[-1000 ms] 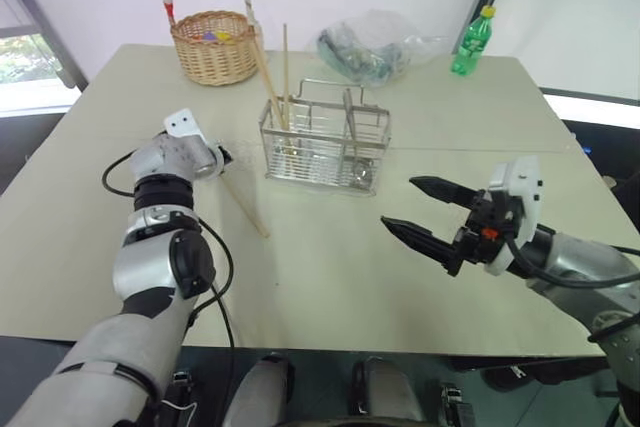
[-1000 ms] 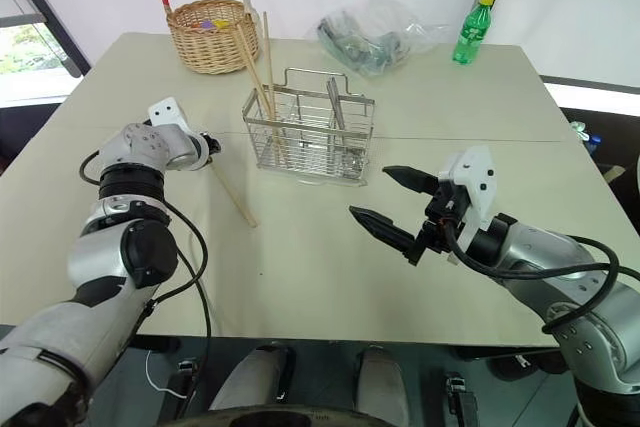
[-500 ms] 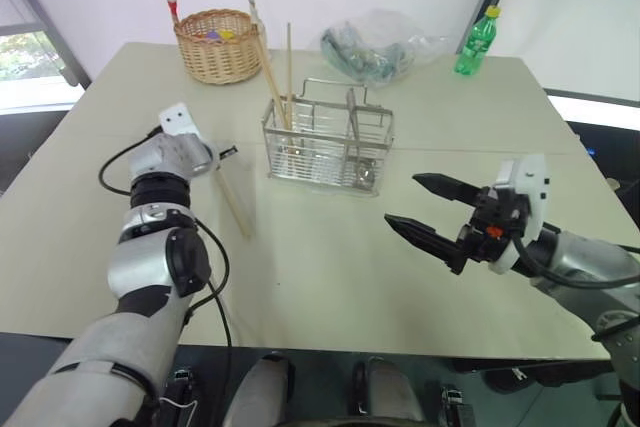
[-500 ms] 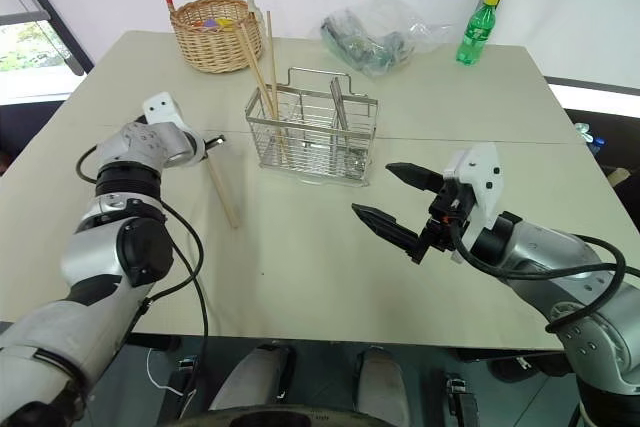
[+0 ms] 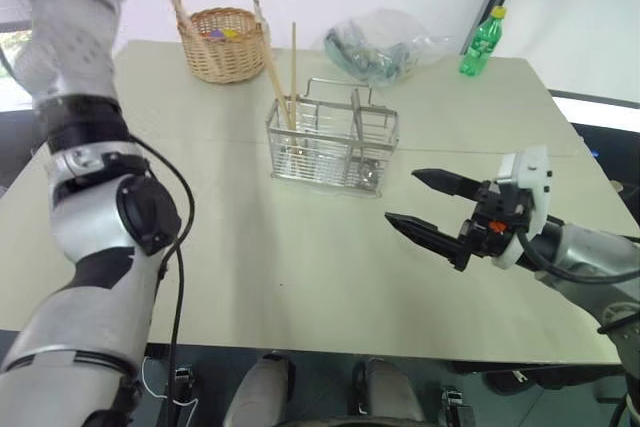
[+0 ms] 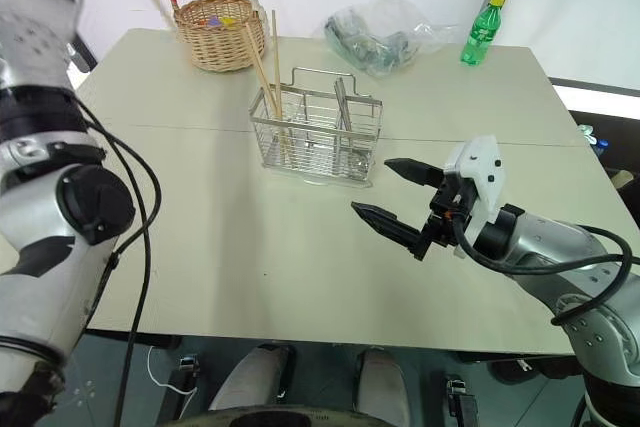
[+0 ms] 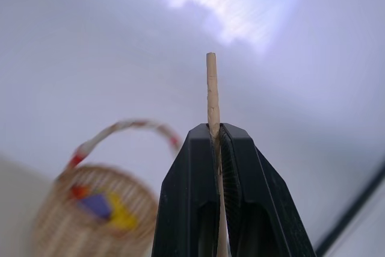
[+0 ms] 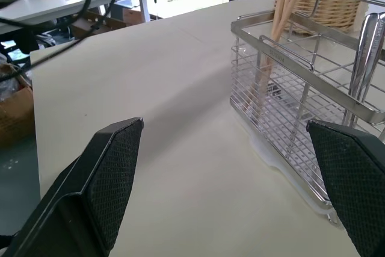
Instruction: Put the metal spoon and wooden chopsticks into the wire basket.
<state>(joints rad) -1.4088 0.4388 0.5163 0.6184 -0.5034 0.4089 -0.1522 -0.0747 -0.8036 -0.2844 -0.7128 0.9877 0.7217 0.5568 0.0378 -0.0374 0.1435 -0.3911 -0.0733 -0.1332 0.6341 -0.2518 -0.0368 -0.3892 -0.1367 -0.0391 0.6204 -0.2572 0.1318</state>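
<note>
The tabletop (image 5: pixel 330 267) is carrying everything, with the wire basket (image 5: pixel 333 146) standing near its middle, toward the far edge. The woven basket (image 5: pixel 222 39) is sitting by the far left corner, with a plastic bag (image 5: pixel 382 42) and a green bottle (image 5: pixel 479 42) along the far edge.

The right end effector (image 5: pixel 420 204) is waiting above the tabletop's near right part, its fingers spread wide and holding nothing. The left end effector (image 7: pixel 218 142) is pressed together, pinching one of the wooden chopsticks (image 7: pixel 212 94), which is now high above the far left corner. Two more chopsticks (image 5: pixel 284 77) are already leaning in the basket's left compartment, and the metal spoon (image 8: pixel 367 40) is standing in the right one.

Judging by this, the last chopstick is in transit; the next move calls for carrying it over the left compartment, tipping it upright and releasing it.

A second ago that chopstick was lying on the tabletop left of the wire basket, under the lowered left arm; now it has been lifted clear.
</note>
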